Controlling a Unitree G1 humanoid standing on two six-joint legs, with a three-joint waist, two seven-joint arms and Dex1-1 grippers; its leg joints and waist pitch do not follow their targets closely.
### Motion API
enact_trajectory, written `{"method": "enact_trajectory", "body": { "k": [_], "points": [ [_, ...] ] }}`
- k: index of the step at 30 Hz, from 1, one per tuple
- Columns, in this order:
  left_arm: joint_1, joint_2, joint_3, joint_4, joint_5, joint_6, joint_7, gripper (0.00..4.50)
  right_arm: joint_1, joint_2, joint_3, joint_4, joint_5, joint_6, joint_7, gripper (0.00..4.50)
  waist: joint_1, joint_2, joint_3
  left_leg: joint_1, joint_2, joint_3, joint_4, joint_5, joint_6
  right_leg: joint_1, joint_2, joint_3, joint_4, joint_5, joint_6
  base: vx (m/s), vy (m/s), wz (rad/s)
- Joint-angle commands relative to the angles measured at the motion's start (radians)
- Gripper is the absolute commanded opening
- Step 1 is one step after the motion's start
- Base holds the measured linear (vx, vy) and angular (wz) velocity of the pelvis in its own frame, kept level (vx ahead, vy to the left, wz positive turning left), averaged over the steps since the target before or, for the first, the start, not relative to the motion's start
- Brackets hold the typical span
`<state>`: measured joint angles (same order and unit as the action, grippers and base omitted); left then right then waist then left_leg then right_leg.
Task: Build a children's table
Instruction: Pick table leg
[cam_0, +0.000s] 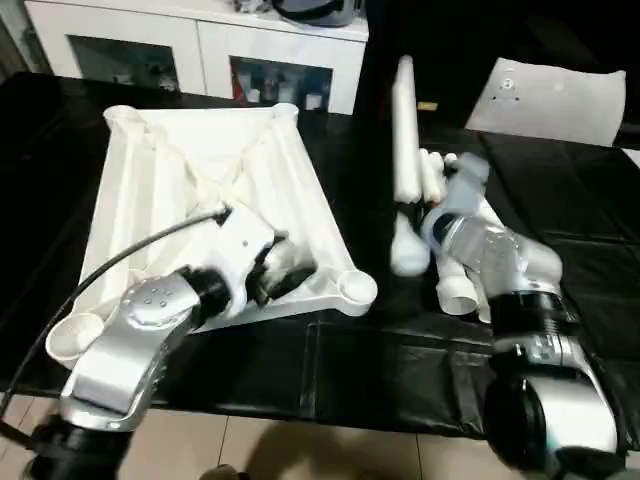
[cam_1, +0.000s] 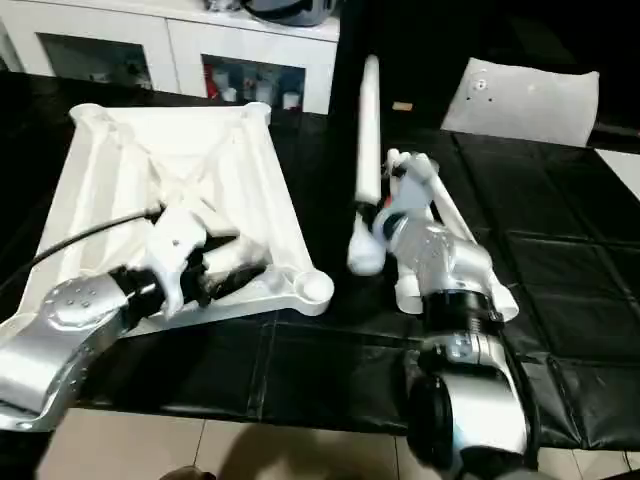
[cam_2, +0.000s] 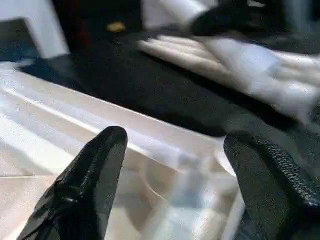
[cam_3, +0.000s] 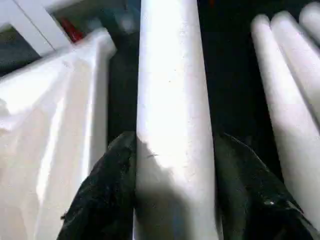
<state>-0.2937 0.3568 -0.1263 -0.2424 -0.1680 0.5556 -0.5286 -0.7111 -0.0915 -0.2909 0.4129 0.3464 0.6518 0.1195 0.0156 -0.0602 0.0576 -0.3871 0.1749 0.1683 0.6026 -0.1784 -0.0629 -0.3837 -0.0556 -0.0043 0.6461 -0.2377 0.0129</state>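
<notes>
**Leg Held at the Right Pincer, Socket Waiting at the Left**

While the table top (cam_0: 200, 190) lay underside up on the black tabletop (cam_0: 400, 380), one leg (cam_3: 170, 100) was gripped between the two black fingers (cam_3: 105, 200) of the right pincer (cam_3: 172, 200), which were closed against its sides. The leg ran straight ahead of that pincer, away from the robot. Three further legs (cam_0: 455, 260) lay bunched just beside the right pincer, on its outer side, with their ends toward the robot.

The left pincer (cam_2: 175, 180) was held open, its fingers well apart, above the near rim of the table top. A round corner socket (cam_0: 357, 288) was seen just ahead of it, on the side toward the right pincer.

The step in hand was judged to be the carrying of the held leg to that socket. For this to be done well, the leg would have to be kept clear of its neighbours while being swung across, so that none was dragged along. Which end belonged in the socket could not be told. The leg would have to be stood upright over the socket and pressed straight down, not at a slant. The table top could be steadied by the left pincer on the rim, clear of the socket mouth, so that the light plastic was not pushed along the tabletop.
</notes>
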Motion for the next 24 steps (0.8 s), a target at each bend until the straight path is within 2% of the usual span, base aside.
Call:
{"method": "enact_trajectory", "body": {
  "k": [1, 2, 4, 5, 6, 7, 8, 10, 11, 13, 16, 19, 21, 22, 24],
  "points": [
    [-0.037, -0.019, 0.021, 0.033, 0.024, -0.038, 0.058, 3.72, 0.014, -0.008, -0.005, -0.068, 0.044, 0.013, 0.052, 1.86, 0.002, 0.022, -0.070, 0.023, 0.037, -0.004, -0.064, -0.127, -0.030, 0.045, -0.048, 0.028, -0.072, 0.057, -0.195, 0.000, 0.000, 0.00],
    [-0.055, -0.029, 0.026, 0.042, 0.046, -0.018, 0.099, 3.89, 0.028, -0.006, -0.013, -0.097, 0.078, 0.026, 0.087, 1.86, 0.002, 0.024, -0.070, 0.024, 0.039, -0.006, -0.064, -0.130, -0.032, 0.044, -0.050, 0.028, -0.070, 0.052, -0.197, 0.000, 0.000, 0.00],
    [-0.107, -0.068, 0.059, 0.051, -0.038, 0.057, 0.065, 3.94, 0.082, -0.010, -0.007, -0.181, 0.139, 0.016, 0.203, 1.86, 0.004, 0.023, -0.068, 0.023, 0.038, -0.004, -0.064, -0.133, -0.024, 0.044, -0.050, 0.028, -0.073, 0.051, -0.193, 0.000, 0.000, 0.00],
    [-0.122, -0.079, 0.070, 0.053, -0.069, 0.076, 0.047, 4.03, 0.097, -0.012, -0.002, -0.203, 0.153, 0.014, 0.236, 1.86, 0.010, 0.030, -0.070, 0.025, 0.038, -0.005, -0.062, -0.121, -0.021, 0.044, -0.052, 0.029, -0.071, 0.073, -0.202, 0.000, 0.000, 0.00],
    [-0.143, -0.102, 0.093, 0.057, -0.111, 0.104, 0.045, 4.03, 0.120, -0.015, 0.007, -0.234, 0.175, 0.010, 0.283, 1.86, 0.011, 0.031, -0.071, 0.023, 0.038, -0.006, -0.062, -0.112, -0.017, 0.045, -0.052, 0.029, -0.069, 0.088, -0.208, 0.000, 0.000, 0.00],
    [-0.155, -0.117, 0.107, 0.061, -0.130, 0.120, 0.052, 4.27, 0.133, -0.016, 0.013, -0.251, 0.188, 0.009, 0.310, 1.86, 0.017, 0.028, -0.070, 0.022, 0.038, -0.006, -0.062, -0.096, -0.008, 0.046, -0.051, 0.027, -0.068, 0.113, -0.227, 0.000, 0.000, 0.00],
    [-0.191, -0.161, 0.141, 0.075, -0.193, 0.141, 0.062, 4.32, 0.167, -0.020, 0.015, -0.290, 0.230, 0.007, 0.369, 1.86, 0.018, 0.028, -0.071, 0.022, 0.037, -0.006, -0.062, -0.094, -0.004, 0.047, -0.052, 0.027, -0.068, 0.115, -0.232, 0.000, 0.000, 0.00],
    [-0.217, -0.195, 0.166, 0.088, -0.238, 0.146, 0.070, 4.44, 0.187, -0.022, 0.012, -0.313, 0.257, 0.007, 0.403, 1.86, 0.023, 0.026, -0.069, 0.021, 0.037, -0.005, -0.061, -0.100, 0.006, 0.049, -0.055, 0.029, -0.072, 0.105, -0.245, 0.000, 0.000, 0.00],
    [-0.246, -0.229, 0.185, 0.100, -0.276, 0.149, 0.080, 4.44, 0.216, -0.035, 0.031, -0.343, 0.270, 0.002, 0.450, 1.86, 0.025, 0.024, -0.068, 0.021, 0.038, -0.004, -0.061, -0.105, 0.011, 0.048, -0.055, 0.028, -0.074, 0.089, -0.251, 0.000, 0.000, 0.00],
    [-0.264, -0.250, 0.198, 0.107, -0.300, 0.159, 0.089, 4.50, 0.233, -0.041, 0.039, -0.362, 0.283, 0.009, 0.477, 1.86, 0.029, 0.023, -0.067, 0.021, 0.037, -0.005, -0.062, -0.113, 0.015, 0.049, -0.054, 0.027, -0.078, 0.055, -0.247, 0.000, 0.000, 0.00],
    [-0.316, -0.308, 0.238, 0.129, -0.371, 0.211, 0.096, 4.50, 0.278, -0.042, 0.037, -0.420, 0.346, 0.030, 0.554, 1.86, 0.029, 0.018, -0.067, 0.019, 0.038, -0.005, -0.061, -0.117, 0.023, 0.050, -0.058, 0.028, -0.081, 0.025, -0.244, 0.000, 0.000, 0.00],
    [-0.347, -0.341, 0.269, 0.151, -0.413, 0.241, 0.114, 4.50, 0.302, -0.037, 0.044, -0.444, 0.357, 0.003, 0.589, 1.86, 0.030, 0.022, -0.066, 0.018, 0.038, -0.008, -0.062, -0.118, 0.026, 0.048, -0.058, 0.027, -0.084, -0.002, -0.243, 0.000, 0.000, 0.00],
    [-0.353, -0.352, 0.281, 0.158, -0.429, 0.248, 0.124, 4.50, 0.309, -0.036, 0.048, -0.451, 0.362, 0.004, 0.592, 1.86, 0.028, 0.019, -0.066, 0.017, 0.039, -0.009, -0.062, -0.114, 0.027, 0.048, -0.058, 0.027, -0.085, -0.003, -0.242, 0.000, 0.000, 0.00],
    [-0.357, -0.356, 0.286, 0.165, -0.444, 0.254, 0.130, 4.50, 0.319, -0.033, 0.054, -0.466, 0.376, 0.005, 0.602, 1.86, 0.028, 0.023, -0.065, 0.017, 0.038, -0.009, -0.062, -0.113, 0.026, 0.048, -0.058, 0.027, -0.085, -0.001, -0.242, 0.000, 0.000, 0.00],
    [-0.354, -0.357, 0.286, 0.169, -0.454, 0.260, 0.132, 4.50, 0.325, -0.032, 0.065, -0.476, 0.374, 0.000, 0.605, 1.86, 0.026, 0.021, -0.066, 0.017, 0.037, -0.010, -0.062, -0.109, 0.030, 0.048, -0.056, 0.026, -0.086, 0.002, -0.236, 0.000, 0.000, 0.00]
  ]
}}
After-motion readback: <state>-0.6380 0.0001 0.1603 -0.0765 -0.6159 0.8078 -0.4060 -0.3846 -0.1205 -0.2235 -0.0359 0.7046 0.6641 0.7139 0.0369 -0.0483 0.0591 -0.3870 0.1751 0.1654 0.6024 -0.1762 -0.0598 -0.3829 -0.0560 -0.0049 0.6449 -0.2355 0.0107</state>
